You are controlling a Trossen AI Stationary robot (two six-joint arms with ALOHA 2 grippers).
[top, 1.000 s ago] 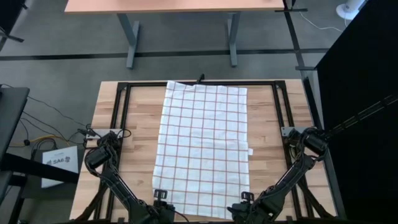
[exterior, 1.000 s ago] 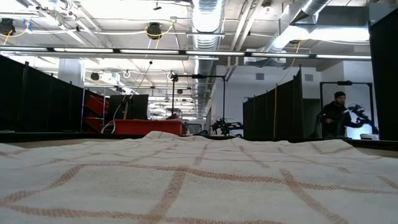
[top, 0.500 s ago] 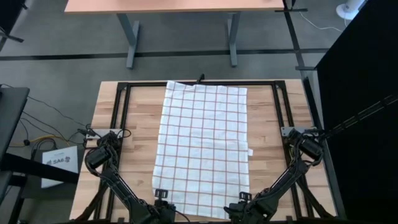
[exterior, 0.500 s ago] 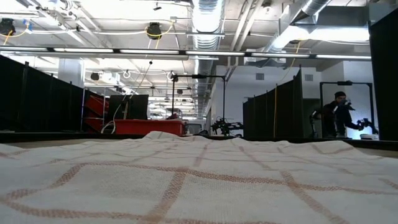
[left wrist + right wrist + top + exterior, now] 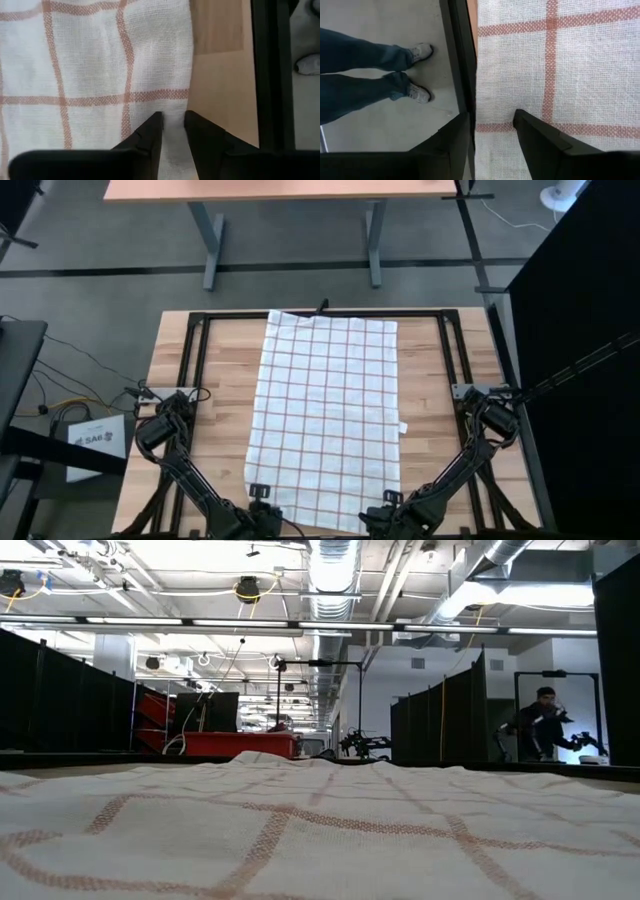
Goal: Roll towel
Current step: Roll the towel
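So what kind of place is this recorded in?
Probably a robotics lab or industrial workshop. The low view shows exposed ceiling ducts, black partition panels forming bays, and a person at another rig. The towel lies on a wooden table with a black frame.

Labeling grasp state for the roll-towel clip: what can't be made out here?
- High view: both grippers sit at the bottom edge, fingertips cut off.
- Low view: the white cloth towel with reddish-brown grid lines fills the foreground, hiding table and arms.
- Left gripper pinches a towel edge.
- Right gripper: open astride the edge, contact unclear.
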